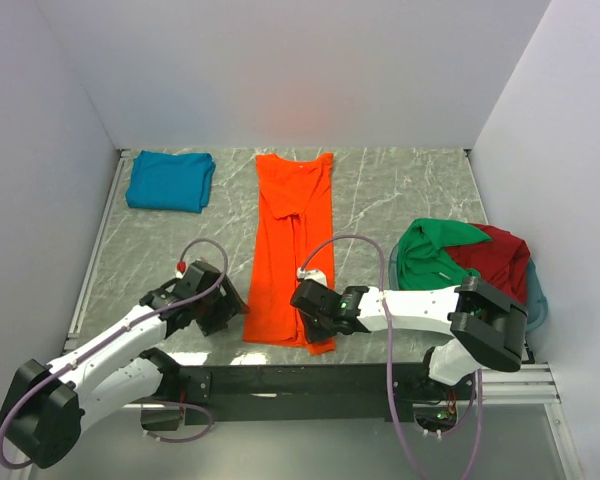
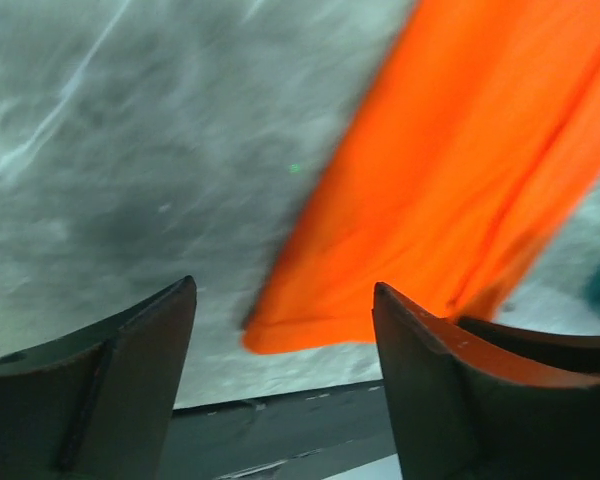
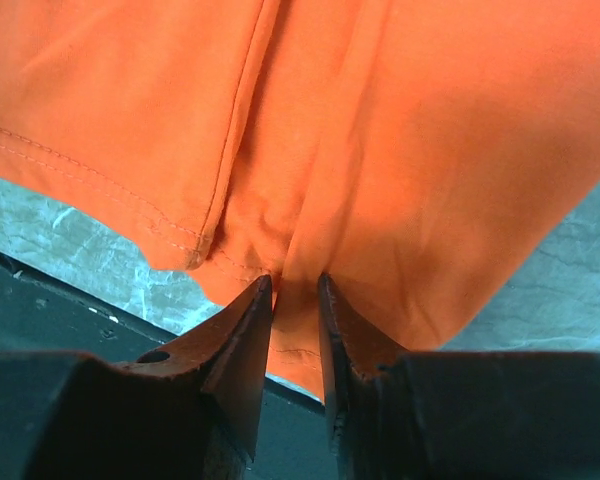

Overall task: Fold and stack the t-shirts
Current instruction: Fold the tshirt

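The orange t-shirt [image 1: 292,240] lies lengthwise in a narrow strip down the middle of the table, collar at the far end. My right gripper [image 1: 313,318] is closing on its near hem; the right wrist view shows the cloth [image 3: 380,130] between the fingertips [image 3: 255,305], not yet pinched. My left gripper [image 1: 230,305] is open and empty just left of the shirt's near left corner [image 2: 280,335]. A folded teal blue t-shirt [image 1: 170,180] lies at the far left. The green [image 1: 435,250] and dark red [image 1: 500,260] t-shirts are heaped at the right.
A grey-blue basket [image 1: 538,305] holds the green and red heap at the table's right edge. White walls enclose the far, left and right sides. A black rail [image 1: 310,378] runs along the near edge.
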Action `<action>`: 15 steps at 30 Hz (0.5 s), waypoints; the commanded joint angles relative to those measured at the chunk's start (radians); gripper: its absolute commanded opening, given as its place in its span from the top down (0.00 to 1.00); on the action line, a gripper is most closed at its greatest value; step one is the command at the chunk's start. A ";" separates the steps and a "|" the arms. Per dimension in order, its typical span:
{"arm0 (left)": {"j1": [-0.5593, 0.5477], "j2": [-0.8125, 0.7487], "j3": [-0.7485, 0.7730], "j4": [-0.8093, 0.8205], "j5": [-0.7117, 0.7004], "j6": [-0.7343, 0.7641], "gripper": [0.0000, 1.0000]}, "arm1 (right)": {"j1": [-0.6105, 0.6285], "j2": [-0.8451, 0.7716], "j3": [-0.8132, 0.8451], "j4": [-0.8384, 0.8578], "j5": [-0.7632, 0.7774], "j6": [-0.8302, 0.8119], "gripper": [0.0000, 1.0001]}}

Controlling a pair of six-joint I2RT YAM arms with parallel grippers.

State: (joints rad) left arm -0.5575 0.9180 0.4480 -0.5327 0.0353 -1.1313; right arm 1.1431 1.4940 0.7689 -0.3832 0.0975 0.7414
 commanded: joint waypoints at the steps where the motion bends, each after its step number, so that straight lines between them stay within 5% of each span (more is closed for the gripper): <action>1: -0.008 -0.005 -0.045 0.009 0.070 -0.021 0.26 | 0.007 -0.034 0.036 -0.011 0.031 0.018 0.67; 8: -0.048 0.060 -0.088 0.128 0.140 -0.028 0.33 | 0.009 -0.054 0.038 -0.016 0.019 0.021 0.68; 15: -0.062 0.111 -0.075 0.086 0.089 -0.009 0.65 | 0.009 -0.025 0.033 -0.020 0.036 0.026 0.80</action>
State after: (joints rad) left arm -0.6132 1.0126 0.3748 -0.4263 0.1600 -1.1603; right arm 1.1431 1.4738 0.7689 -0.3920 0.1013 0.7509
